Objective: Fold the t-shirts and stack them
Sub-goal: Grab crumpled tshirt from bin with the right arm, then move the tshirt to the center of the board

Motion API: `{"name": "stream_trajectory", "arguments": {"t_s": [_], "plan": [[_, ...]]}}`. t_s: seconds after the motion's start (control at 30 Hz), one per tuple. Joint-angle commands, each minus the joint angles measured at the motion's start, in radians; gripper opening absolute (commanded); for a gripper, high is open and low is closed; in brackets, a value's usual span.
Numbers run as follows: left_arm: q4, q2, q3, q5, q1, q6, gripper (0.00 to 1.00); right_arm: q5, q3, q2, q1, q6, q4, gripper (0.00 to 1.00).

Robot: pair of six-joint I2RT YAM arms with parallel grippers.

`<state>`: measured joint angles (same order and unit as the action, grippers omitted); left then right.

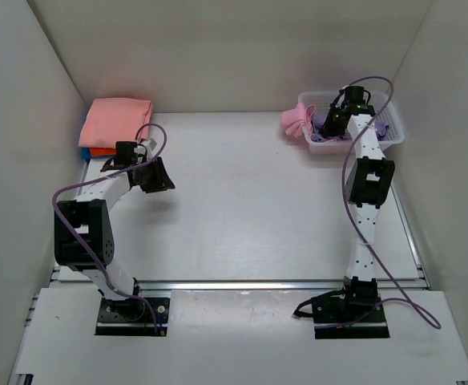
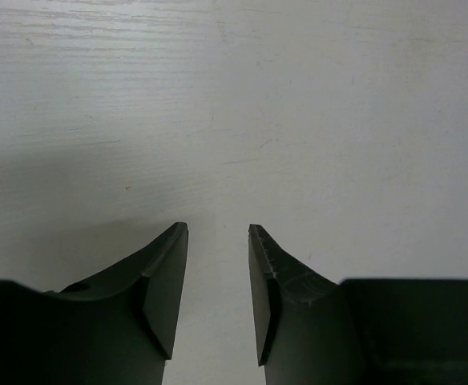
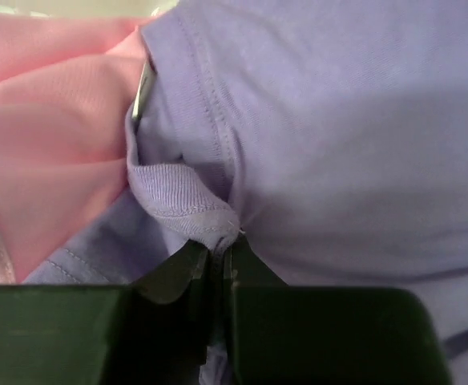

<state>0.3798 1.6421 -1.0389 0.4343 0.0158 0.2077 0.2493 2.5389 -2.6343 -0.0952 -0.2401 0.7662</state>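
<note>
One fold of the lavender t-shirt [image 3: 338, 120] sits pinched in the right pincer [image 3: 215, 246]; left pincer [image 2: 218, 229] spread.

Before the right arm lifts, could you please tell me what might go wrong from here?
1. The right gripper pinches only a small ribbed fold of the lavender shirt; it may slip out on lifting.
2. The light pink shirt lies against the lavender one and might be dragged along.
3. The basket looks light and could shift or tip with the pull.
</note>
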Motion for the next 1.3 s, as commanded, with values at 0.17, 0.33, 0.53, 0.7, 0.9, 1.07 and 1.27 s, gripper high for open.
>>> {"name": "stream_trajectory", "arguments": {"t_s": [0.17, 0.33, 0.53, 0.7, 0.9, 1.07, 1.27], "plan": [[-0.024, -0.024, -0.022, 0.064, -0.031, 0.018, 0.23, -0.013, 0.253, 0.055, -0.024, -0.024, 0.062, 0.00], [0.079, -0.044, -0.081, -0.098, -0.111, -0.020, 0.17, -0.022, 0.219, 0.337, -0.003, -0.004, 0.036, 0.00], [-0.004, -0.201, 0.023, -0.022, -0.119, 0.045, 0.11, -0.107, -0.081, 0.870, 0.087, 0.045, -0.166, 0.00], [-0.019, -0.399, 0.069, -0.023, -0.117, 0.055, 0.13, -0.166, -0.491, 1.301, 0.257, 0.061, -0.324, 0.00], [0.008, -0.551, 0.085, -0.014, -0.097, 0.068, 0.14, -0.148, -0.635, 1.427, 0.357, 0.045, -0.283, 0.00], [0.030, -0.620, 0.100, -0.040, -0.077, 0.079, 0.16, -0.047, -0.735, 1.297, 0.446, 0.013, -0.292, 0.00], [0.038, -0.599, 0.125, -0.029, -0.091, 0.090, 0.16, -0.053, -0.738, 1.041, 0.581, 0.041, -0.266, 0.00]]}}
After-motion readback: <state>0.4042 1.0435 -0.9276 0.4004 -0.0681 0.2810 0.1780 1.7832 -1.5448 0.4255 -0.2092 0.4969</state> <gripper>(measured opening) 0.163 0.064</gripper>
